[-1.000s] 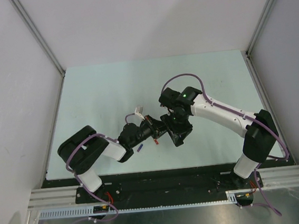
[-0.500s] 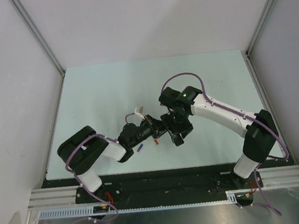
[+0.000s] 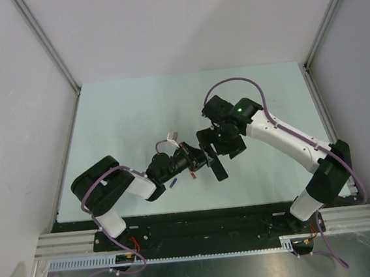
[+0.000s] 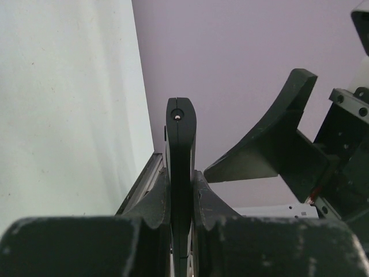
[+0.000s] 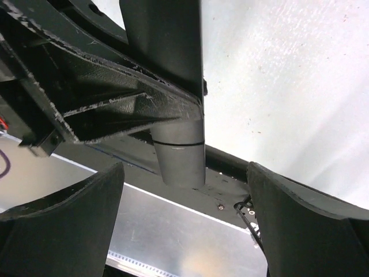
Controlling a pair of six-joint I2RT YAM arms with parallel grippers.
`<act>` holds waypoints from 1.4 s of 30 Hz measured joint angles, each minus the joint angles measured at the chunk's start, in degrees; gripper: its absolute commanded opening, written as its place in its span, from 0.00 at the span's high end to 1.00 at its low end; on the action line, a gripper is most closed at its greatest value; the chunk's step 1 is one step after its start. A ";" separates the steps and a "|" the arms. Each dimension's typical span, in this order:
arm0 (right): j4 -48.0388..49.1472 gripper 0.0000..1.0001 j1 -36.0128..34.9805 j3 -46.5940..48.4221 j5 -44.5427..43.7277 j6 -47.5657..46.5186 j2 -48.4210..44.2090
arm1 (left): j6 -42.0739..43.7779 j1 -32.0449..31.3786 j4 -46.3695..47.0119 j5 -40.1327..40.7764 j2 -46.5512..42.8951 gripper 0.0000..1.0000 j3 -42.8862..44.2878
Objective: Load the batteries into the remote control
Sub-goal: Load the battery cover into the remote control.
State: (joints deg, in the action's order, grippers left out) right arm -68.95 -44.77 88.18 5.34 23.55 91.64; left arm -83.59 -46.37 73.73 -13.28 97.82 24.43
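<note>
My left gripper (image 3: 199, 158) is shut on the remote control (image 3: 217, 169), a slim black bar held above the table and reaching toward the near right. In the left wrist view the remote control (image 4: 180, 133) stands edge-on, clamped in the left gripper (image 4: 180, 173). My right gripper (image 3: 220, 153) hovers just behind the remote, open and holding nothing. In the right wrist view the right gripper (image 5: 184, 231) gapes wide below the remote control (image 5: 167, 46). A purple-blue battery (image 3: 173, 183) and a red-orange battery (image 3: 192, 174) lie on the table under the left wrist.
The pale green table (image 3: 119, 132) is walled by white panels on three sides. A black rail (image 3: 199, 222) with the arm bases runs along its near edge. A white cable connector (image 3: 171, 140) sticks up by the left wrist.
The right gripper has opened wide and drawn back up and toward the far side, away from the remote. The left gripper has kept its hold and has not moved.
</note>
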 measured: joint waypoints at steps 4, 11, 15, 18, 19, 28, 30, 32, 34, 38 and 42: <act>1.22 0.08 2.64 -0.83 0.72 0.70 -4.46 | -0.07 0.00 0.35 0.07 0.07 1.00 0.00; 16.13 0.07 10.93 -18.40 7.45 4.63 -27.67 | -2.32 3.15 0.72 -2.67 0.07 1.00 0.02; 28.37 0.06 12.74 -29.18 13.75 8.48 -36.59 | -5.99 7.52 0.72 -7.76 0.07 1.00 0.37; 38.27 0.05 12.98 -36.17 17.99 11.47 -38.73 | -8.15 9.35 0.68 -11.85 -0.28 1.00 0.74; 41.64 0.05 13.05 -38.60 19.47 12.44 -38.71 | -8.63 9.57 0.55 -13.14 -0.76 1.00 0.74; 66.51 0.09 13.51 -52.94 30.03 20.52 -38.71 | -10.05 10.34 1.18 -22.29 -6.67 1.00 0.68; 70.77 0.11 13.53 -53.92 31.45 22.01 -38.75 | -10.03 10.40 1.22 -23.19 -6.80 1.00 0.68; 74.18 0.16 13.51 -54.60 32.59 23.21 -38.75 | -10.03 10.40 1.16 -23.47 -6.80 1.00 0.68; 76.04 0.23 13.27 -54.86 33.31 24.02 -38.75 | -10.01 10.40 1.16 -23.54 -6.80 1.00 0.68; 77.66 0.33 11.41 -54.97 34.05 24.41 -38.51 | -9.92 10.40 1.16 -23.54 -6.80 1.00 0.68; 77.77 0.40 8.94 -55.08 34.16 24.37 -36.85 | -9.86 10.43 1.16 -23.58 -6.82 1.00 0.68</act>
State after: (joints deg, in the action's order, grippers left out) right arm 8.82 -35.83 33.10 39.51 47.92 54.78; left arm -93.45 -35.94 74.89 -36.86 91.00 25.10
